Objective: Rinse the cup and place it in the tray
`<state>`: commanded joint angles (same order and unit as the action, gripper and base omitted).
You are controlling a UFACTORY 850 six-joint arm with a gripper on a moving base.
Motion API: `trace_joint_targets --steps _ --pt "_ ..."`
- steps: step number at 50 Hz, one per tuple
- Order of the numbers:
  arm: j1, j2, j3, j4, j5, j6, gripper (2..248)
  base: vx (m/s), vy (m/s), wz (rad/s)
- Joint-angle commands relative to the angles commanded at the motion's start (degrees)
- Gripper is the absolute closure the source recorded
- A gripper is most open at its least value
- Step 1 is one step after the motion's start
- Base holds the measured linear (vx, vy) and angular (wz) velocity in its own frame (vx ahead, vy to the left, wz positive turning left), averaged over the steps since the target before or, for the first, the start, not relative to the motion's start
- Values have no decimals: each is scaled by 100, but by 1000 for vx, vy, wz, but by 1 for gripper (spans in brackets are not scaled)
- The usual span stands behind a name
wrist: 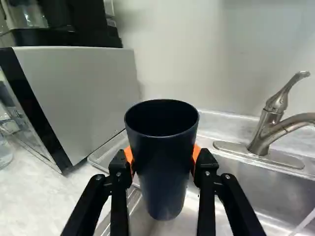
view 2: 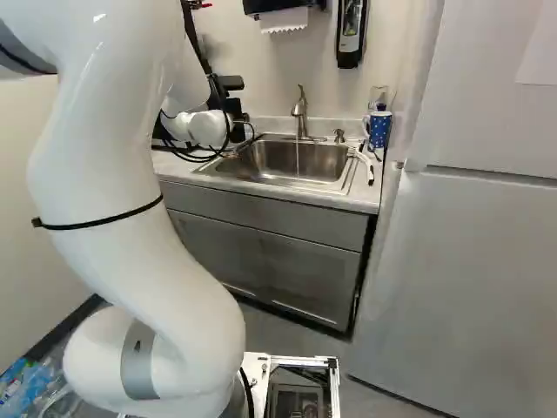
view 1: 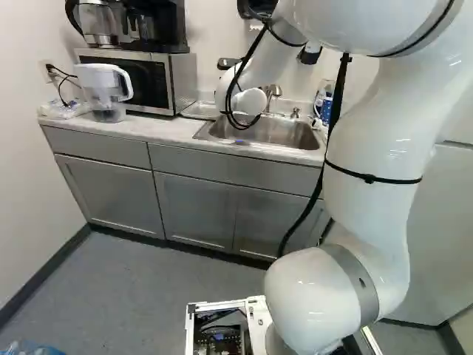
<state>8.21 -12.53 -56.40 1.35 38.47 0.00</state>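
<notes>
Grip on dark cup (wrist: pixel 165 162), above the side of the sink (wrist: pixel 280 187) nearest the tray (wrist: pixel 110 151).
Holds the cup upright, mouth up, with the pincer (view 2: pixel 234 108) closed on it from two sides, orange pads (wrist: pixel 196 155) touching its wall. With twelve o'clock straight ahead of the pincer, has the tray at eleven, the microwave (wrist: pixel 86 93) at ten on the counter (wrist: pixel 54 196), and the faucet (wrist: pixel 268 130) at two. Shows water (view 2: pixel 298 161) falling in a thin stream from the faucet, apart from the cup. Includes a dotted blue mug (view 2: pixel 379 129) at two o'clock from the sink in the right base view.
</notes>
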Motion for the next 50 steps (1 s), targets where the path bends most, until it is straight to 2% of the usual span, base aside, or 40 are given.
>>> trace_joint_targets --steps 50 --pt "-770 -322 272 0 0 0 125 0 0 0"
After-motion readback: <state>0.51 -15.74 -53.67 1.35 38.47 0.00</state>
